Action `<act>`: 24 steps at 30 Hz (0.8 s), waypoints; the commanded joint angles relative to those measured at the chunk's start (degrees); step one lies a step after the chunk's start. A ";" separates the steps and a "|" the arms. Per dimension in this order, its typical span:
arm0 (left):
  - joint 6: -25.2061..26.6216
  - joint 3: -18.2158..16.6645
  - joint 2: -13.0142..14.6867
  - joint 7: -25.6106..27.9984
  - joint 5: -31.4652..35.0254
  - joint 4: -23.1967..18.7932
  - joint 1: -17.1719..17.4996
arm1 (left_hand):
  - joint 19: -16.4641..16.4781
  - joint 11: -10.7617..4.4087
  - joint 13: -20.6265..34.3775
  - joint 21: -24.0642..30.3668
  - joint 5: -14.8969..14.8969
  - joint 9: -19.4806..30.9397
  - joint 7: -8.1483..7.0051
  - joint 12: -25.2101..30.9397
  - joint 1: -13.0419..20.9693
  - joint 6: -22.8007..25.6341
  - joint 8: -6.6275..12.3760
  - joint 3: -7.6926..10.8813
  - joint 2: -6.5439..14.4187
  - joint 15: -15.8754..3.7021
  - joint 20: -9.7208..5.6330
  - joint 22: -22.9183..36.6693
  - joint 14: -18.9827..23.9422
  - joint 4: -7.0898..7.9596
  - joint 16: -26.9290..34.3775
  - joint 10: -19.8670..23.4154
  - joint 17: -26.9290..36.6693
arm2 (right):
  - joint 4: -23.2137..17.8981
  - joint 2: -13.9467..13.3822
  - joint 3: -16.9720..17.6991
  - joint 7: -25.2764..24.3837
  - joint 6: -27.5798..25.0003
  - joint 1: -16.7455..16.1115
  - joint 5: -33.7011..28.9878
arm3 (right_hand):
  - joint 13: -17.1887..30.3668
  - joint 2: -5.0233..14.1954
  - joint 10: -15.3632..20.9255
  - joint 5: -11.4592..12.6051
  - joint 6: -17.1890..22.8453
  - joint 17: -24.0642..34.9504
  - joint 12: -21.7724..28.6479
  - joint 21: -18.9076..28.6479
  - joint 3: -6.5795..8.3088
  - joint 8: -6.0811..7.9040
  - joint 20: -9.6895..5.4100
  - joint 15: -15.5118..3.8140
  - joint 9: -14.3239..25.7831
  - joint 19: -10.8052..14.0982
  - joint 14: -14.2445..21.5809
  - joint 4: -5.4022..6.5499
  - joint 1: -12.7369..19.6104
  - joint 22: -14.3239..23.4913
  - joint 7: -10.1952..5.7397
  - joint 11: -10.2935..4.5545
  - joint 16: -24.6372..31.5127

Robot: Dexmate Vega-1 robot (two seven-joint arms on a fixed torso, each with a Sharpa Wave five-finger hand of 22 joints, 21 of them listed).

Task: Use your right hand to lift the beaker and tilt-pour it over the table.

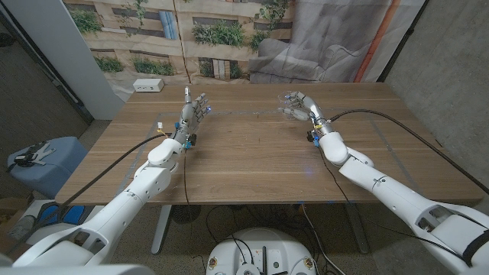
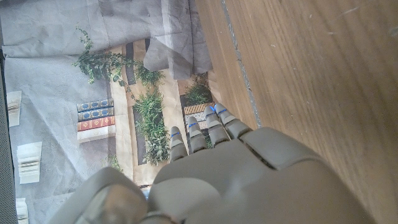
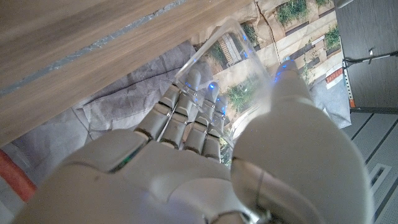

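- While its fingers (image 3: 186, 118) curl round one side and the thumb (image 3: 292, 93) presses the other, the right robot hand (image 1: 299, 107) grips the clear beaker (image 3: 239, 68), as the right wrist view shows plainly.
- Seen from the head view, the beaker (image 1: 289, 105) is faint against the wood, upright in the grip over the far half of the counter (image 1: 252, 153); whether it touches the wood I cannot tell.
- The left robot hand (image 1: 194, 111) is well apart from the right, over the far left part of the counter, holding nothing, fingers straight and close together, pointing away from the robot.
- In the left wrist view its fingers (image 2: 205, 130) reach out together past the counter edge (image 2: 239, 74).
- A small white box (image 1: 148, 85) sits at the far left corner of the counter.
- Behind the counter hangs a printed backdrop of plants and books (image 1: 221, 34) beside a grey cloth (image 1: 336, 38).
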 commanded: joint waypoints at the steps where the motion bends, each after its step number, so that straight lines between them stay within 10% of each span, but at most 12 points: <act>1: -0.01 0.01 0.00 -0.02 -0.01 0.03 0.00 | 0.36 -0.11 0.17 0.40 0.26 0.20 -0.26 0.36 0.01 0.06 0.40 -0.29 1.39 0.07 -0.50 0.19 0.42 -0.08 0.26 0.49 0.31 | -6.03 -5.20 0.42 4.52 -3.32 0.23 -3.16 | 0.23 2.78 2.19 0.41 0.38 0.24 -0.14 0.12 -0.06 0.46 -0.07 -8.62 -0.03 0.34 -0.29 0.06 1.50 0.20 -0.39 -2.28 -0.17; 24: -0.01 0.00 0.00 -0.02 -0.02 0.02 0.01 | 0.39 -0.03 0.17 0.41 0.26 0.20 -0.30 0.33 0.01 0.10 0.41 -0.29 1.38 0.06 -0.53 0.19 0.43 -0.08 0.26 0.43 0.31 | -17.52 -11.60 -1.31 14.51 -19.57 2.64 -12.62 | 0.39 3.20 2.87 0.67 0.80 0.23 -0.12 -0.15 0.13 0.89 -0.23 -8.67 -0.48 0.52 0.43 0.14 1.10 0.23 -0.13 -2.27 -0.61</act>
